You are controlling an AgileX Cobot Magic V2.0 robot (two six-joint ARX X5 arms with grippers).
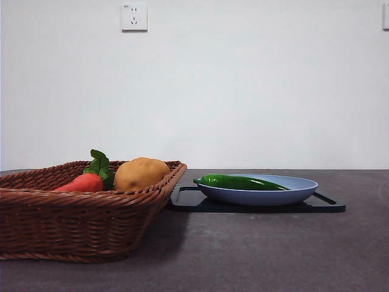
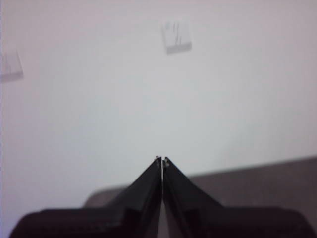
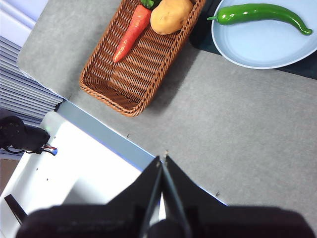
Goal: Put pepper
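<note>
On my desk [image 1: 255,249] the wicker basket [image 1: 73,225] sits at nine o'clock, holding a carrot [image 1: 82,183] and a potato [image 1: 141,173] side by side. At three o'clock of it, the pepper [image 1: 240,182] lies in the blue plate [image 1: 261,196] on a black tray [image 1: 328,205]. My left tool [image 2: 163,159] and right tool [image 3: 162,159] are both pressed together, holding nothing, up away from the things.

blurred wall sockets [image 2: 176,36], plate [image 3: 262,49] cropped, carrot [image 1: 81,183] half-hidden
</note>
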